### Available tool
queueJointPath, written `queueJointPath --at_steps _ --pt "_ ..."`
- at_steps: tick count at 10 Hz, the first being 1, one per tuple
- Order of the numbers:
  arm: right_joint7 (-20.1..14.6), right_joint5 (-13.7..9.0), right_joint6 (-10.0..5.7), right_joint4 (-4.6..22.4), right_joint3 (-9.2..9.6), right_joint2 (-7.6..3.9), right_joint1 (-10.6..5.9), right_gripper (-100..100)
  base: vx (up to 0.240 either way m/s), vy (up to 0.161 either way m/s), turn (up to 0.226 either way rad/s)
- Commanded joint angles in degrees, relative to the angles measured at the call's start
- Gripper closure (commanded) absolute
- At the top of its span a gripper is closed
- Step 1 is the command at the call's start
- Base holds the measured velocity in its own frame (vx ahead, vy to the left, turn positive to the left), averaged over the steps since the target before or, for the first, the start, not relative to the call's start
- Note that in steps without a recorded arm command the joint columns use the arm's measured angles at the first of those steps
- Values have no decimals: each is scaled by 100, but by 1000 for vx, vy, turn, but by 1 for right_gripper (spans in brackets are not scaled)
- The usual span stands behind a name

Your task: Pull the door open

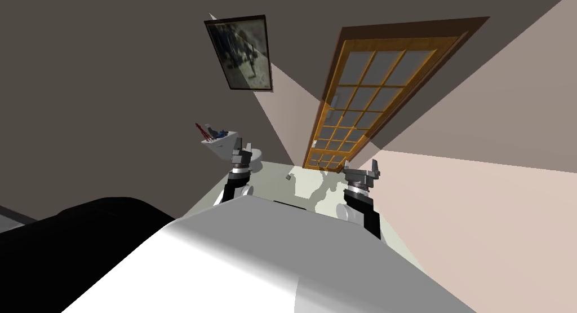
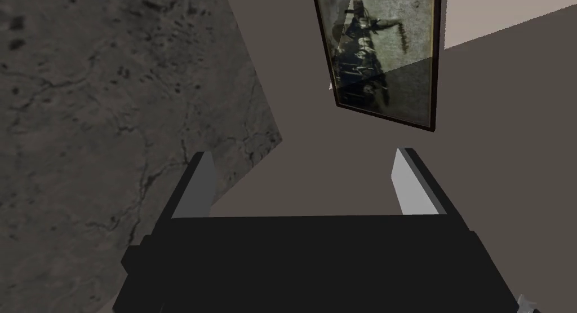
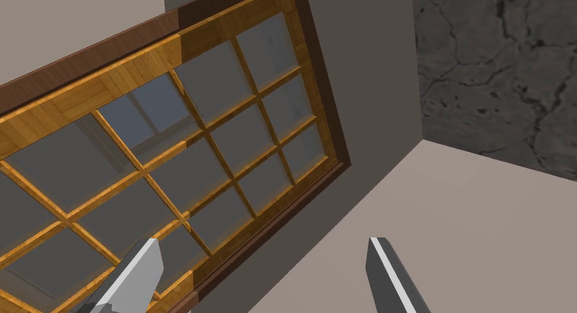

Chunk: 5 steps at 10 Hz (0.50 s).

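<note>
The tall wooden door [image 1: 369, 95], orange-brown bars around a grid of grey glass panes, stands in the wall at the far edge of the pale floor [image 1: 304, 185], ahead of me and a little to my right. Its leaf sits inside a dark brown wooden door frame [image 1: 403, 109], with no gap showing along the edges. Shadow covers the upper panes, while the lowest rows are lit. A small grey handle [image 1: 334, 100] sits on the edge of the leaf nearer the dark-framed picture [image 1: 239, 53], which hangs on the wall to the left of the door.

The right gripper [image 3: 266, 241] points at the door from a distance and touches nothing. Its two light grey fingers [image 3: 138, 273] stand apart with only air between them. Along the gripper's line lie one corner of the leaf, several glass panes and the brown frame. Past one fingertip there is bare beige wall [image 3: 451, 230]. In the head view this gripper hangs above the floor near the foot of the door, well short of the leaf and far below the handle.

The left gripper [image 1: 242, 149] is raised on my left side — close to a white toilet cistern [image 1: 221, 141] with small red and blue items on its top. Its fingers [image 2: 204, 180] are also spread wide and hold nothing.
</note>
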Motion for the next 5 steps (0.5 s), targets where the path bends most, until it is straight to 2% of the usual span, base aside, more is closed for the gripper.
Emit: queueJointPath --at_steps 1,3,4,5 --pt "-144 -104 -94 215 -28 -24 -35 -100 63 -54 199" --pt "-314 -238 -183 471 -71 -51 -89 -100 87 -62 204" --pt "-314 -238 -183 471 -71 -51 -89 -100 63 -43 -21" --pt "-399 -305 -227 599 -93 -65 -116 -100 49 -25 109"
